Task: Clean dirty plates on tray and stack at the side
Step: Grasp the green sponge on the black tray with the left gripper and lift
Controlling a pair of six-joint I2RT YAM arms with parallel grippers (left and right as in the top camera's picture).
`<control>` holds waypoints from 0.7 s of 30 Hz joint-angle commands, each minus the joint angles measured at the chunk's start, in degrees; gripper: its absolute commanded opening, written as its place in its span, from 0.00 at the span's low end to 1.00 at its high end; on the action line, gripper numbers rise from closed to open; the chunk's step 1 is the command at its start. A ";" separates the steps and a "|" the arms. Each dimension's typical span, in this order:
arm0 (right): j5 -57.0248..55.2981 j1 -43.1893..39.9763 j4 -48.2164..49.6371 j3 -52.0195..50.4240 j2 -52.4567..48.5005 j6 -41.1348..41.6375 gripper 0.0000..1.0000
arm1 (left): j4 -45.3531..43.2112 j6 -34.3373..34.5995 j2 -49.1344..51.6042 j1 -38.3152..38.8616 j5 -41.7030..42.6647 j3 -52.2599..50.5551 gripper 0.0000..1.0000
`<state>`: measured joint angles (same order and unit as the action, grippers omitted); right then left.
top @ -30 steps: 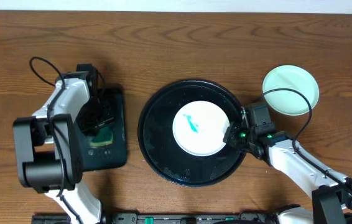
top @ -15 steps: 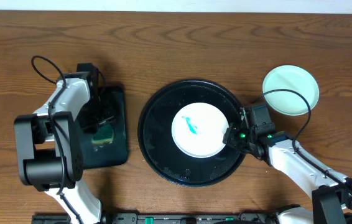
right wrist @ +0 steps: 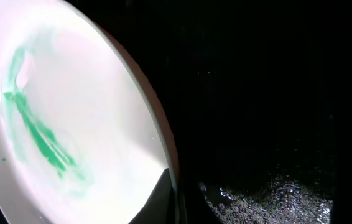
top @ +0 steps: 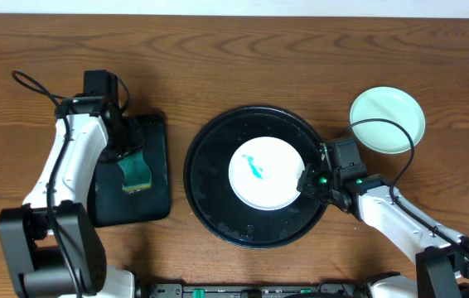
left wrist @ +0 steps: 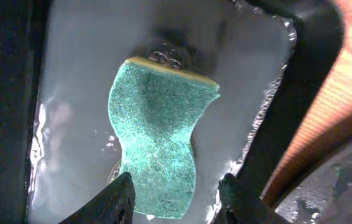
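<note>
A white plate with a teal smear lies in the large round black tray. My right gripper is shut on its right rim. In the right wrist view, a finger lies on the inner side of the plate, above the dark tray floor. A pale mint plate sits on the table at the right; I cannot tell if another lies under it. My left gripper is open over the far end of a green sponge, with a gap at one finger.
The sponge lies in a smaller black rectangular tray at the left, and the tray's floor is wet and shiny. Cables loop from both arms. Bare wooden table surrounds both trays.
My left arm has swung and drawn back toward the table's far side. More of the sponge shows, and it has shifted slightly. The right arm and the white plate have not moved.
</note>
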<state>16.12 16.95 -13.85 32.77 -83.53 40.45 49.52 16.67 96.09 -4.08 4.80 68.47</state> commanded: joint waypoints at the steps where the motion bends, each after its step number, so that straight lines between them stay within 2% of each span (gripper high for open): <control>1: 0.90 -0.50 0.17 0.13 -0.07 -0.90 0.01 | 0.28 -0.55 2.71 -0.17 0.07 -0.13 0.46; 8: 0.90 -0.50 0.13 0.11 -0.07 -0.90 0.01 | -0.24 -0.52 7.65 -0.96 0.09 -1.57 0.42; 18: 0.87 -0.50 -0.79 0.11 -0.07 -0.90 0.01 | -6.56 -0.66 7.96 -4.13 0.11 -7.26 0.40; 20: 0.87 -0.50 -1.03 0.11 -0.07 -0.90 0.01 | -7.13 -1.16 7.96 -4.26 0.13 -7.28 0.34; 21: 0.87 -0.50 -1.14 0.11 -0.07 -0.90 0.01 | -7.48 -1.25 7.96 -4.26 0.15 -7.28 0.27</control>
<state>16.12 16.95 -14.90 32.77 -83.53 40.27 42.89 16.38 103.50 -7.57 6.24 62.37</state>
